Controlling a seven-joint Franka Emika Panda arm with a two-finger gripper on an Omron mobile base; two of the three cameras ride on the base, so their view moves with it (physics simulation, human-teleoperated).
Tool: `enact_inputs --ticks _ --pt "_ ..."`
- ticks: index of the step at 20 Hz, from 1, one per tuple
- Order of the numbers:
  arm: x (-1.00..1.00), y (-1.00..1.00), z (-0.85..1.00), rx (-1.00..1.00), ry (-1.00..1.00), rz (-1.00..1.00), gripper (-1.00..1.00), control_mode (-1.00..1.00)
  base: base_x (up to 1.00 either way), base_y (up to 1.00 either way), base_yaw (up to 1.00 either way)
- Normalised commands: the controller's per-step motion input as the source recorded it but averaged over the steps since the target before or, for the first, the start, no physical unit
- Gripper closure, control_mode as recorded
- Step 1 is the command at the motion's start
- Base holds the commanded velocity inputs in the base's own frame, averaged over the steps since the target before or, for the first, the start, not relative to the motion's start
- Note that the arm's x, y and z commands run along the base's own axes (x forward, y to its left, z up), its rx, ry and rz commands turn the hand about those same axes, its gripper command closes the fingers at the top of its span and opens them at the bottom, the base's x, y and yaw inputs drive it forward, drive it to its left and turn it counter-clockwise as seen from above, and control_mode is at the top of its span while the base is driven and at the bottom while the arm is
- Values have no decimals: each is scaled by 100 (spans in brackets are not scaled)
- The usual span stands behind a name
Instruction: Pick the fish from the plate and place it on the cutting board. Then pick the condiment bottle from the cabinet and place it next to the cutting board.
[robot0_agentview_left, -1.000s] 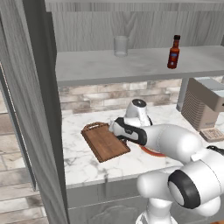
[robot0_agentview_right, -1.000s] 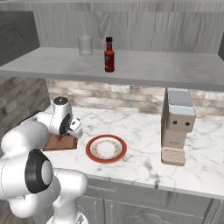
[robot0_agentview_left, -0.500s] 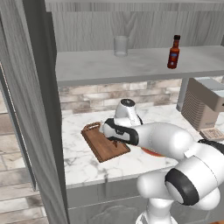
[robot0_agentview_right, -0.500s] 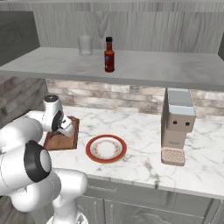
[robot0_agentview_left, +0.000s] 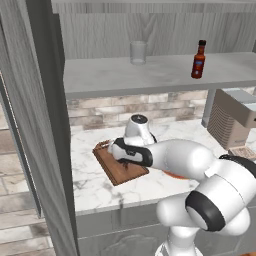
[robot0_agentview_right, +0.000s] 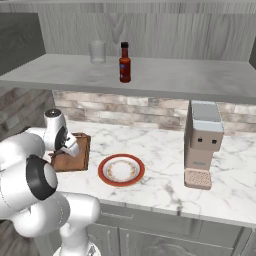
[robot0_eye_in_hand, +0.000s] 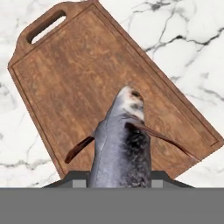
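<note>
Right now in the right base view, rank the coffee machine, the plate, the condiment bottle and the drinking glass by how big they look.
1. Coffee machine, the largest.
2. Plate, wide but flat.
3. Condiment bottle.
4. Drinking glass, shorter than the bottle but wider, so these two are close. Both stand farther back on the shelf, which shrinks them.

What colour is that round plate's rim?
The round flat plate has a broad orange-red rim, clearest in the right base view.

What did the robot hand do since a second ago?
The gripper, jaws shut on the fish, swung away from the plate and now hangs over the cutting board. The fish is not yet let go. The condiment bottle and drinking glass stayed on the cabinet shelf.
</note>
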Motion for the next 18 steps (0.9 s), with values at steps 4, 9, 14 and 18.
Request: enact_inputs --ticks 4,9,14,18 --pt "6 5 -10 0 0 0 100 -100 0 0 0" --pt "10 0 -4 0 0 0 100 -100 0 0 0" --pt "13 0 -4 0 0 0 100 -100 0 0 0" --pt "12 0 -14 0 0 0 100 -100 0 0 0"
